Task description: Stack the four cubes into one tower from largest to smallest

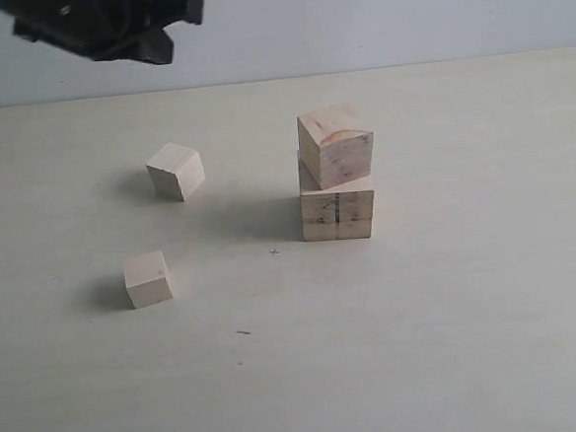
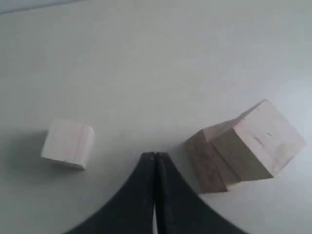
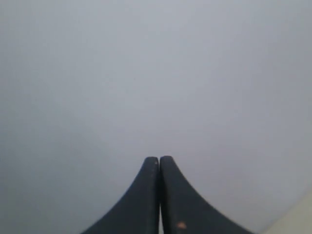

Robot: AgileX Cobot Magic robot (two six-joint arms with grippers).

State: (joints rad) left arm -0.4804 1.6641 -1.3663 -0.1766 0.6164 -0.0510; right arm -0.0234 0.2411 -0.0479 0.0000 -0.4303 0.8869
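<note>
— Starting with the biggest thing, what carries everything?
— A pale, matte tabletop (image 1: 455, 343) with a faint grain. Near its middle stands the largest pale wooden cube (image 1: 337, 215), square-edged, with dark marks running down its front face.
— And above that?
— A slightly smaller tan wooden cube (image 1: 336, 146) rests on it, reddish streaks on its top face. It is twisted, so one corner juts past the edge beneath. The tower is two blocks high.
— Where are the small ones?
— Both sit on the bare table, well apart from the stack on its left. The third pale wooden cube (image 1: 176, 170) lies farther back, turned corner-on. The smallest pale wooden cube (image 1: 148, 278) lies nearer the front. Both have smooth faces and crisp edges.
— And the fingers?
— The left gripper (image 2: 155, 156) has black, curved, tapering fingers pressed tip to tip with nothing between them, above the table. The right gripper (image 3: 159, 160) looks the same, empty, against a blank grey surface.
</note>
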